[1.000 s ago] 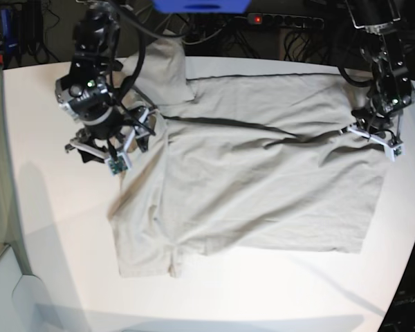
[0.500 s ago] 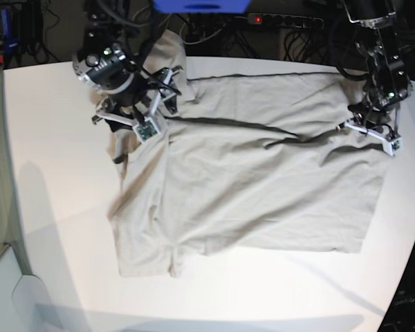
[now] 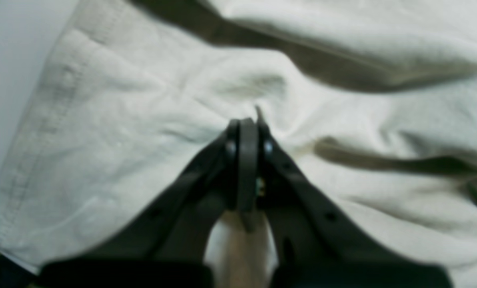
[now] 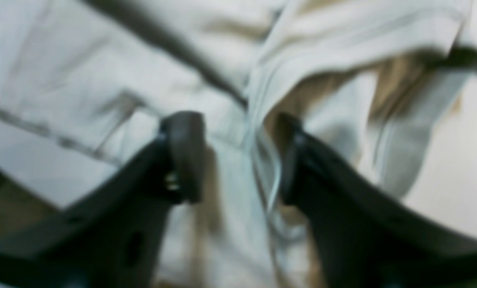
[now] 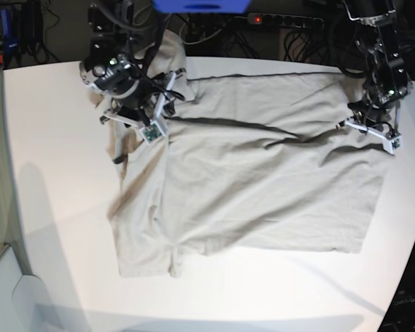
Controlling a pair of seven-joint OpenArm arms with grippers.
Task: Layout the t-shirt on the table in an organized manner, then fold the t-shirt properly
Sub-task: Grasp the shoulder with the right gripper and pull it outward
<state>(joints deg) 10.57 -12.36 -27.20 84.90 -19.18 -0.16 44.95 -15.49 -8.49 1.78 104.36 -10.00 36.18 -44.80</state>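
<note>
The beige-grey t-shirt (image 5: 263,187) lies spread across the white table (image 5: 55,207), creased, with one sleeve bunched at the far left. There my right gripper (image 5: 135,124) stands over that bunched part. Its fingers (image 4: 182,156) are apart in the right wrist view, and a raised fold of the t-shirt (image 4: 258,132) lies between them. My left gripper (image 5: 373,130) sits on the shirt's far right edge. In the left wrist view it (image 3: 244,128) is shut, its tip pinched into the t-shirt (image 3: 122,120), and creases radiate from the tip.
A power strip (image 5: 283,19) and cables lie beyond the table's far edge, beside a blue object (image 5: 200,5). The table's curved edge runs close to the shirt at the right (image 5: 411,207). Bare white tabletop shows on the left and in front.
My right arm has moved toward the far edge of the shirt, onto the bunched sleeve, and its jaws have narrowed. The left gripper has shifted slightly farther back and stays shut.
</note>
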